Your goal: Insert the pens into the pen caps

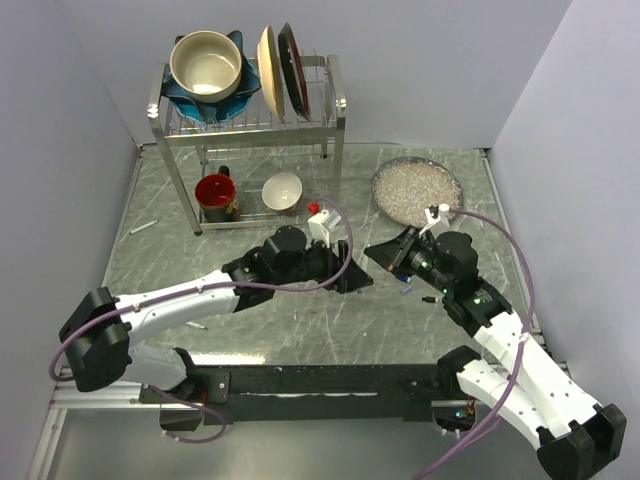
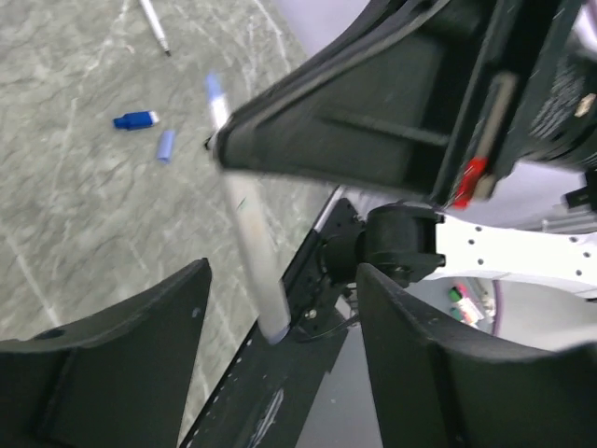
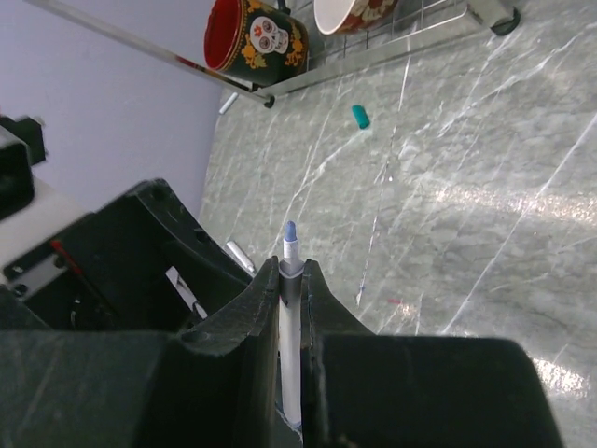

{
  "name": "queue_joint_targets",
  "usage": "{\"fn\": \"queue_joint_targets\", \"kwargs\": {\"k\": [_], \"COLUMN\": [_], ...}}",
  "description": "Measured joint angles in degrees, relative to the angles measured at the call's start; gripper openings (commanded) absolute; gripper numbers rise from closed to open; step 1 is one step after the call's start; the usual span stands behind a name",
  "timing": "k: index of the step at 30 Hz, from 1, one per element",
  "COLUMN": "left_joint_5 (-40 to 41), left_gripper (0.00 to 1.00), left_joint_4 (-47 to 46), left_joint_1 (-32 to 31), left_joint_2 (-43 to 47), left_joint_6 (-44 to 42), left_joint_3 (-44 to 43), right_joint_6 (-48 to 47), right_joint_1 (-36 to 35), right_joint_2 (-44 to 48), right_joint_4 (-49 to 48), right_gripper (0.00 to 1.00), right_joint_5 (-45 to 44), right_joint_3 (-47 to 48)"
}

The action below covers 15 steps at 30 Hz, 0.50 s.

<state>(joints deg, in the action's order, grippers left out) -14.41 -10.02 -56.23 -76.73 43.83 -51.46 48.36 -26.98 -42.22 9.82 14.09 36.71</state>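
My right gripper (image 3: 290,280) is shut on a white pen with a blue tip (image 3: 290,235), and the tip pokes out past its fingertips. In the left wrist view the same pen (image 2: 244,219) runs down between the fingers of my left gripper (image 2: 280,373). That gripper is open, with a gap on each side of the barrel's rear end. From above, the two grippers meet mid-table (image 1: 352,277) (image 1: 385,255). A blue cap (image 2: 135,119) and a paler blue piece (image 2: 165,147) lie on the table below. A teal cap (image 3: 360,116) lies farther off, and a black-tipped pen (image 2: 154,25) lies beyond.
A metal dish rack (image 1: 335,110) with bowls and plates stands at the back. A red mug (image 1: 215,195) and a white bowl (image 1: 282,191) sit under it. A plate of white grains (image 1: 416,190) is back right. Another white pen (image 1: 143,227) lies far left.
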Motion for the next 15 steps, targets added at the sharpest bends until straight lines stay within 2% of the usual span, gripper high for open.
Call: {"fn": "queue_joint_targets", "kwargs": {"k": [7,10,13,14,15], "left_joint_5": [-0.83,-1.22,-1.66,-1.9,-2.05], "left_gripper": [0.57,0.48,0.25,0.08,0.02], "left_joint_4": [-1.11,-1.11,-1.14,-1.22,-1.22], "left_joint_1": [0.0,0.04,0.04,0.07,0.07], "left_joint_2": [-2.95,-3.72,-3.91,-3.91,-3.91], "left_joint_6": [0.68,0.98,1.11,1.36,1.33], "left_joint_3": [-1.05,-1.05,-1.05,-1.05,-1.05], "right_joint_6": [1.75,2.23,2.58,2.6,2.75], "right_joint_1": [-0.15,-0.15,-0.15,-0.15,-0.15], "right_joint_2": [0.55,0.52,0.52,0.52,0.52], "right_joint_4": [-3.3,-4.26,-4.79,-4.81,-4.87], "right_gripper": [0.0,0.0,0.0,0.0,0.04], "right_joint_5": [1.14,1.66,1.75,1.77,1.86], "right_joint_3": [-2.78,-3.3,-3.3,-3.3,-3.3]}}
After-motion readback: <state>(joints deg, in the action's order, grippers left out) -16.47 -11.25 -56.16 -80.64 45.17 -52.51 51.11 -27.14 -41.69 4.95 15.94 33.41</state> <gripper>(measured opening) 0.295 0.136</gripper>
